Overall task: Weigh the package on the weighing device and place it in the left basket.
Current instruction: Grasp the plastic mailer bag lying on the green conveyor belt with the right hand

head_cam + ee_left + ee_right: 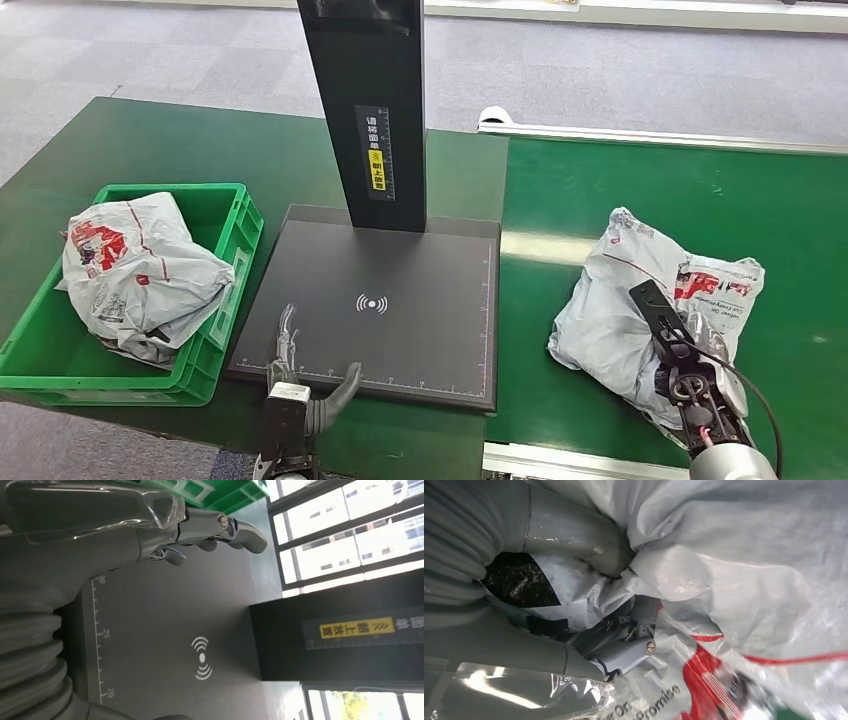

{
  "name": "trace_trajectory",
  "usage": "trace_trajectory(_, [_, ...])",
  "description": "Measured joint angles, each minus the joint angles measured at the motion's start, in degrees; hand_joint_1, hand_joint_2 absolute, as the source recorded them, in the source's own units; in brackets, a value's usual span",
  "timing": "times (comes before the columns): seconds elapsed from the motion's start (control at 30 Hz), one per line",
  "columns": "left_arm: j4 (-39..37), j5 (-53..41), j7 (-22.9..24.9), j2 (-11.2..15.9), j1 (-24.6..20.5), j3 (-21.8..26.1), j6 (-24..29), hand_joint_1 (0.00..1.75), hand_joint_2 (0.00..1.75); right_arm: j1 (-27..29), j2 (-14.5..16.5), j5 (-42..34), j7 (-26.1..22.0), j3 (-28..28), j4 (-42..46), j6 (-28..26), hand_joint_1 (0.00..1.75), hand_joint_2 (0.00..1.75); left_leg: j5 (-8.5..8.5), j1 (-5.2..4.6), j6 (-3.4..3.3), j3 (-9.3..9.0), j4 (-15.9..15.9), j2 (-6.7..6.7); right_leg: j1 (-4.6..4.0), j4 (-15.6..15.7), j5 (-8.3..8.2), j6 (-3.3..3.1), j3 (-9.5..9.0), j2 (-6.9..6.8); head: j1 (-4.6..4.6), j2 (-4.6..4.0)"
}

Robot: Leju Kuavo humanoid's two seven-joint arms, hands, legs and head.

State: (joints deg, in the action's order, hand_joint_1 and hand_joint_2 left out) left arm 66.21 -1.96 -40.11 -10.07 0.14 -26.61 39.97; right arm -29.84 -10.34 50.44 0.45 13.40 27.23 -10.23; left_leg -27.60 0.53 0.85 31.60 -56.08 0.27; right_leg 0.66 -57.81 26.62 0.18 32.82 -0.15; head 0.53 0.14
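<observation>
A grey plastic package [615,310] with red print lies on the green belt to the right of the scale. My right hand [690,385] rests on its near side. In the right wrist view the thumb [574,535] and the fingers [629,655] dig into the folds of the package [749,580] and grip it. The black weighing plate [430,340] with a white signal mark is bare. My left hand [298,390] hovers at the plate's front left corner, fingers apart and holding nothing; the left wrist view shows the left hand [100,530] over the plate [150,630].
The green basket [245,215] stands left of the scale with another grey package [140,265] in it. A tall black post [370,110] rises from the back of the plate. A metal rail [660,137] borders the belt's far edge.
</observation>
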Motion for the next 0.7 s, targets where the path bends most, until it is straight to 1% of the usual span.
trace_trajectory(0.03, [1.14, -0.67, 0.0, 0.13, 0.53, 0.27, 0.01, 0.0, 1.75, 1.17, 0.76, -1.4, -2.27, -0.08, 2.41, -2.55, 1.75, 1.75, 0.0, 0.0, 0.0, 0.01, 0.0, -0.02, 0.0, 0.0, 0.0, 0.0, 0.02, -0.01, 0.01, -0.01])
trace_trajectory(0.1, [4.11, -2.14, 0.0, 0.7, 1.5, 0.56, 0.0, 0.0, 1.75, 4.57, 2.54, -5.08, -6.22, -0.52, 10.04, -7.54, 1.75, 1.75, 0.01, 0.02, 0.01, 0.05, 0.0, -0.13, -0.02, 0.0, 0.03, -0.01, 0.05, -0.09, 0.02, 0.0])
trace_trajectory(0.2, [8.94, -4.09, -0.02, 2.17, 2.2, 0.71, -0.45, 0.0, 1.75, 10.96, 5.21, -10.28, -9.83, -1.69, 24.96, -13.62, 1.75, 1.75, 0.01, 0.06, 0.01, 0.1, 0.02, -0.28, -0.09, -0.01, 0.11, -0.04, 0.06, -0.24, 0.02, 0.01])
trace_trajectory(0.3, [14.19, -8.09, -0.02, 3.24, 2.04, 1.26, -0.57, 0.0, 1.75, 17.17, 7.94, -15.29, -13.4, -3.38, 39.54, -18.14, 1.75, 1.75, -0.02, 0.08, 0.04, 0.11, 0.04, -0.27, -0.12, -0.01, 0.15, -0.09, 0.07, -0.24, 0.02, 0.0])
trace_trajectory(0.37, [17.81, -10.31, -0.02, 3.69, 1.52, 2.13, -0.27, 0.0, 1.75, 20.42, 9.55, -18.76, -15.11, -4.76, 47.18, -19.07, 1.75, 1.75, -0.04, 0.08, 0.06, 0.11, 0.05, -0.22, -0.12, -0.01, 0.16, -0.1, 0.07, -0.22, 0.01, 0.0])
trace_trajectory(0.47, [21.44, -10.18, -0.02, 4.27, 0.47, 3.59, -0.14, 0.0, 1.75, 23.43, 11.25, -21.66, -15.57, -6.84, 54.37, -17.98, 1.75, 1.75, -0.04, 0.08, 0.07, 0.06, 0.05, -0.19, -0.12, -0.01, 0.15, -0.1, 0.04, -0.2, 0.01, 0.01])
trace_trajectory(0.57, [23.5, -9.84, -0.02, 4.77, -0.13, 4.46, -0.13, 0.0, 1.75, 25.04, 12.36, -22.31, -15.57, -8.39, 58.56, -17.46, 1.75, 1.75, -0.02, 0.07, 0.07, 0.02, 0.04, -0.2, -0.11, -0.01, 0.14, -0.09, 0.0, -0.2, 0.01, 0.0])
trace_trajectory(0.7, [25.04, -9.79, -0.02, 5.13, -0.28, 4.98, -0.13, 0.0, 1.75, 26.11, 13.1, -22.46, -15.57, -9.31, 61.65, -17.34, 1.75, 1.75, -0.01, 0.06, 0.06, 0.01, 0.02, -0.19, -0.1, -0.01, 0.13, -0.09, 0.0, -0.2, 0.0, -0.01])
